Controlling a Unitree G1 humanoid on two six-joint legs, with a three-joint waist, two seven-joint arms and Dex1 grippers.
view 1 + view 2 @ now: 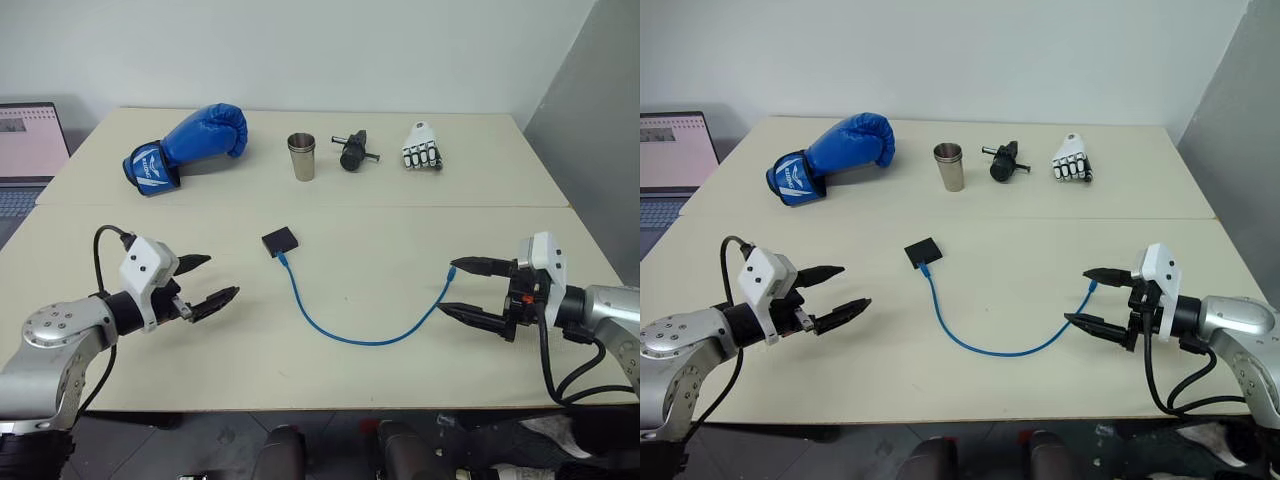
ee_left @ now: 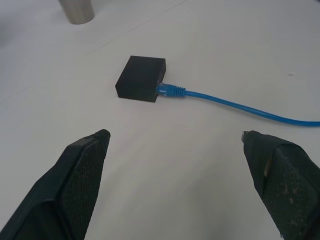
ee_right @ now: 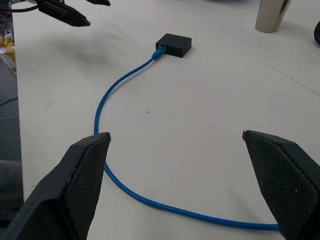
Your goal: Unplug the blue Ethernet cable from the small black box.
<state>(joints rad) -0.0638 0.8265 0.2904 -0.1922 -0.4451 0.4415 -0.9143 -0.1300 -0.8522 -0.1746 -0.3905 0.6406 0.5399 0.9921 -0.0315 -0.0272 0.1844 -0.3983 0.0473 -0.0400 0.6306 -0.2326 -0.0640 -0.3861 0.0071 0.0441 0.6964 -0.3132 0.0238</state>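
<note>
Grippers come first, nearest to me: my left gripper hangs over the near left part of the table with its two black fingers spread wide and nothing between them, and my right gripper on the near right is spread just as wide and also holds nothing. In the wrist views the inner faces of my fingers look rough, with a fine woven pattern. The table top is smooth, matte and pale cream. Between my grippers the blue Ethernet cable lies on the table in a loose U; it is thin and glossy, and its free end lies just beside my right gripper's fingertips; I cannot tell if it touches them. Its other end, with a blue boot, sits plugged in one edge of the small black box, flat, square and matte, near the middle of the table. Farther back, in a row, are a blue boxing glove, a shiny metal cup, a black cylindrical gadget and a small white robotic hand. A laptop is cut off at the left edge.
</note>
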